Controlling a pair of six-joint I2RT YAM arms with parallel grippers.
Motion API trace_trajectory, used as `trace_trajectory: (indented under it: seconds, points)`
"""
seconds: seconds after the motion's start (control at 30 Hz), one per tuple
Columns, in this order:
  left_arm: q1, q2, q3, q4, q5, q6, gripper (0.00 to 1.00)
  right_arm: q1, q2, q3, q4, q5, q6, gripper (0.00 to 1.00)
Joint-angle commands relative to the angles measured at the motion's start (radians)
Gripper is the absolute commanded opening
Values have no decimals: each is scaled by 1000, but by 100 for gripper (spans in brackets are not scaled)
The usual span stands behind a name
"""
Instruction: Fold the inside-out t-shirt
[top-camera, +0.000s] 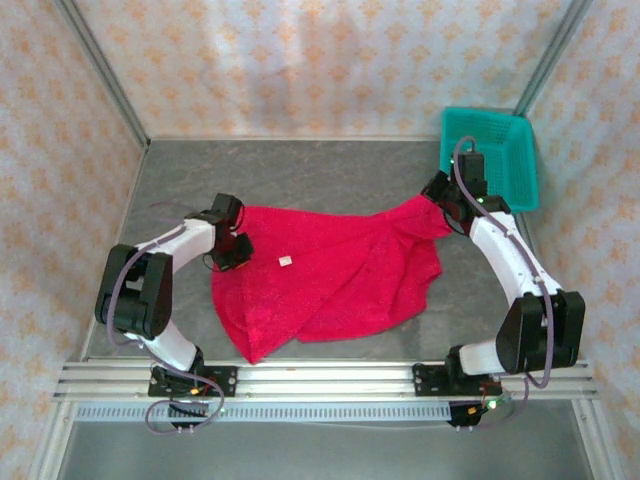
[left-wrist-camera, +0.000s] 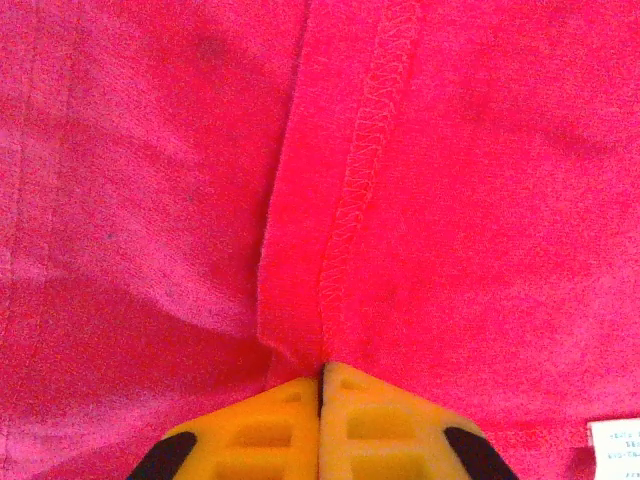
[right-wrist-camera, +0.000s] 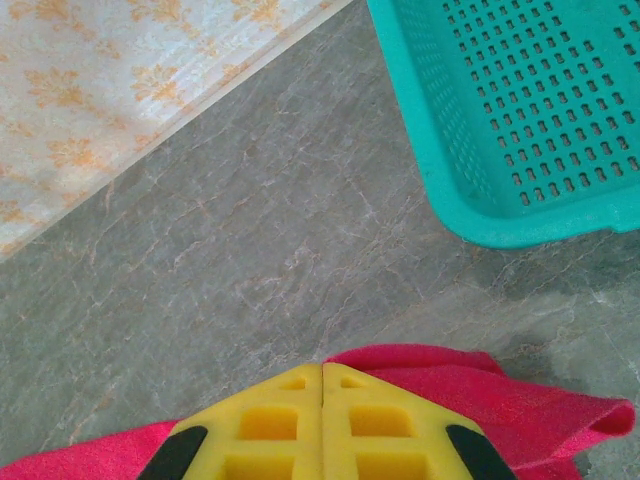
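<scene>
Midway across the grey stone-patterned counter (top-camera: 330, 170), a crimson-red cloth t-shirt (top-camera: 330, 275) lies spread, opposite edges pinched by the clenched left fingers (left-wrist-camera: 312, 390) and right fingers (right-wrist-camera: 312, 385), near a teal plastic mesh basket (top-camera: 500, 150).

The t-shirt (top-camera: 330, 275) is plain crimson red, no print, with matching red stitching down its seam (left-wrist-camera: 365, 170) and a small white tag (top-camera: 285, 262) with dark lettering. The mesh basket (top-camera: 495, 150) is teal. The surface (top-camera: 300, 175) is grey with faint marble veining, the walls (top-camera: 300, 60) cream with a repeating orange floral motif. The left claw (left-wrist-camera: 320, 370) and right claw (right-wrist-camera: 322, 368) are both yellow with black patches.
</scene>
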Motion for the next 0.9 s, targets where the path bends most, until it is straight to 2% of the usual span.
trace_trajectory:
  seconds: [0.0, 0.23, 0.5, 0.7, 0.87]
  points:
    - [-7, 3, 17, -12, -22, 1, 1, 6, 8, 26, 2, 6, 10, 0]
    - [-12, -33, 54, -71, -34, 4, 0, 6, 11, 30, 1, 2, 9, 0]
    - [-15, -216, 184, -211, -65, 13, 0, 5, 9, 60, -12, 5, 6, 0]
    - [-1, -312, 392, -259, -83, 6, 0, 3, 2, 168, -43, 7, 3, 0]
    - [114, -312, 661, -308, 1, -26, 0, -6, -13, 337, -91, 10, -15, 0]
